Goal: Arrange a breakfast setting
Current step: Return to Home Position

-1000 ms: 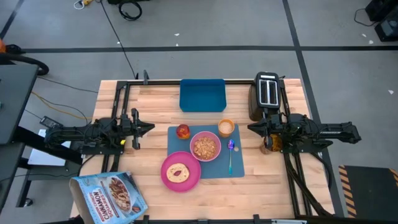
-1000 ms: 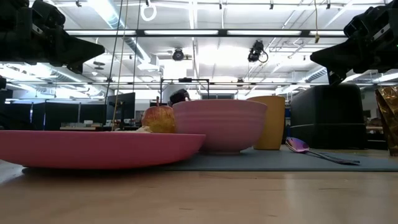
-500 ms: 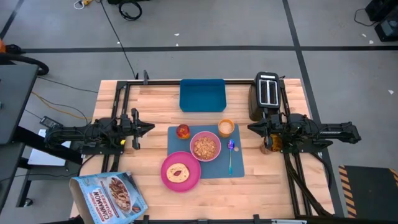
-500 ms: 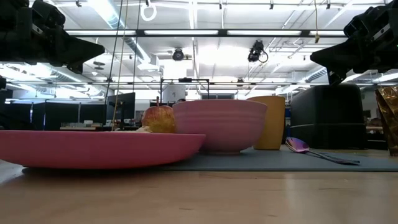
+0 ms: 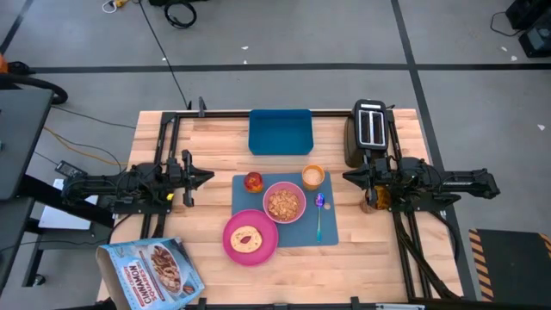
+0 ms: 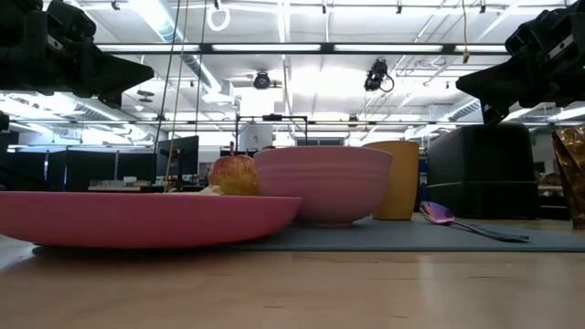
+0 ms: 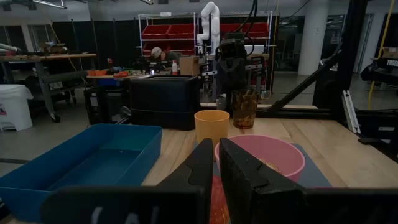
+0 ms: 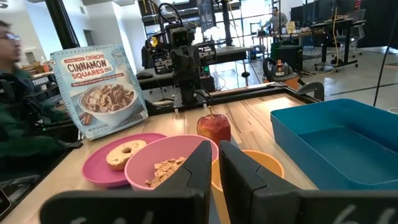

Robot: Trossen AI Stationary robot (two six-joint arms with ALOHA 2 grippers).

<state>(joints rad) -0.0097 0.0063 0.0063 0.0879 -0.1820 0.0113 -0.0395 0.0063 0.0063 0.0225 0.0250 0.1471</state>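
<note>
The slate-blue mat (image 5: 331,232) lies at the table's middle. On it rest the pink bowl (image 5: 284,202) with cereal, the red apple (image 5: 253,182), the orange cup (image 5: 312,176) and the teal-handled spoon (image 5: 319,215). The pink plate (image 5: 250,238) with a bagel half overlaps the mat's near left corner. My left gripper (image 5: 209,176) is shut and empty, left of the apple. My right gripper (image 5: 347,176) is shut and empty, right of the cup.
A bright blue tray (image 5: 280,131) sits at the far middle, a black toaster (image 5: 370,129) at the far right. A cereal bag (image 5: 151,271) lies at the near left corner. A brown glass (image 5: 369,203) stands under the right arm. A person (image 8: 18,124) sits beyond the table's left.
</note>
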